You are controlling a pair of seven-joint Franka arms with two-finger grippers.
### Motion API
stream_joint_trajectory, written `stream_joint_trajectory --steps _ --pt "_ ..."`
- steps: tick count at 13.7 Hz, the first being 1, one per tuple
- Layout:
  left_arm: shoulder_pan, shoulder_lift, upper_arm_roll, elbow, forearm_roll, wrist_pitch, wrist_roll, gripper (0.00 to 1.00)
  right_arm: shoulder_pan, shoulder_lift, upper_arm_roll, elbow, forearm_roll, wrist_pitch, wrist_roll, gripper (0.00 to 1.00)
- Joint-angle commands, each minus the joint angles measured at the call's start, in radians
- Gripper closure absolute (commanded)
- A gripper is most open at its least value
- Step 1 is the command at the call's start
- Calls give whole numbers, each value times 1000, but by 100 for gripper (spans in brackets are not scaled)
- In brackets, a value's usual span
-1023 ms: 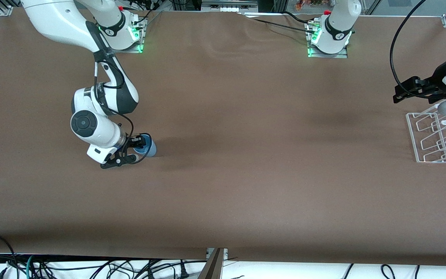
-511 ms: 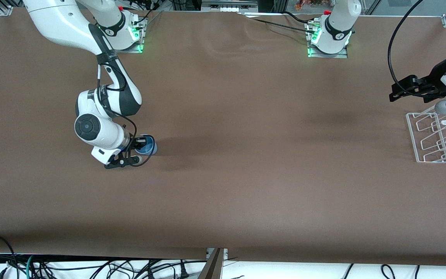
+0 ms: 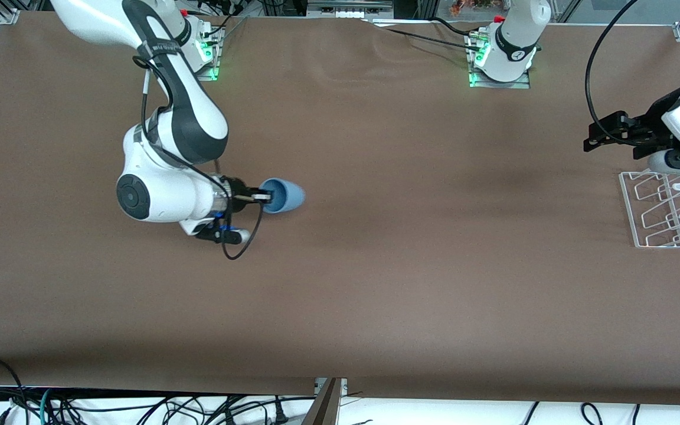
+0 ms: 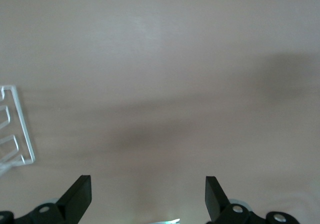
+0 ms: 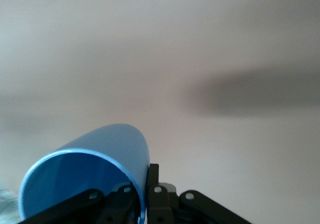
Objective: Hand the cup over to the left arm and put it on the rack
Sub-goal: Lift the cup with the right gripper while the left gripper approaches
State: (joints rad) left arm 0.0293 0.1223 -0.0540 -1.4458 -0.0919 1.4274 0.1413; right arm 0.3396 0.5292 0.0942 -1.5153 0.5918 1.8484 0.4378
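Note:
The light-blue cup (image 3: 284, 195) is held tilted above the table, its base pointing toward the left arm's end. My right gripper (image 3: 262, 197) is shut on the cup's rim, one finger inside the cup and one outside; the right wrist view shows the cup (image 5: 95, 169) pinched by its wall. My left gripper (image 3: 597, 137) is open and empty, in the air beside the rack (image 3: 664, 208) at the left arm's end of the table. Its fingertips (image 4: 80, 196) show wide apart over bare table, with a rack corner (image 4: 17, 134) at the view's edge.
The brown table (image 3: 375, 265) is bare between cup and rack. Both arm bases (image 3: 502, 59) stand along the table's top edge. Cables hang off the table's near edge (image 3: 139, 407).
My right gripper has lifted the cup off the table, tipped it partway from upright and carried it toward the left arm's end. My left gripper has shifted slightly toward the table's middle.

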Motion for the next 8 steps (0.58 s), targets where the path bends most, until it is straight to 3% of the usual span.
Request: stream_joint_trajectory --steps 1,3,6,8 --pt "12 29 5 -2 -34 -8 228 0 50 58 53 117 179 -15 261 100" --pt "0 40 3 -10 -60 -8 343 0 100 116 59 229 305 29 454 100" --pt "-5 65 0 -24 -124 -5 623 0 183 140 59 262 588 199 620 100" --pt "1 83 0 -39 -188 -5 784 0 234 141 59 277 670 325 724 100"
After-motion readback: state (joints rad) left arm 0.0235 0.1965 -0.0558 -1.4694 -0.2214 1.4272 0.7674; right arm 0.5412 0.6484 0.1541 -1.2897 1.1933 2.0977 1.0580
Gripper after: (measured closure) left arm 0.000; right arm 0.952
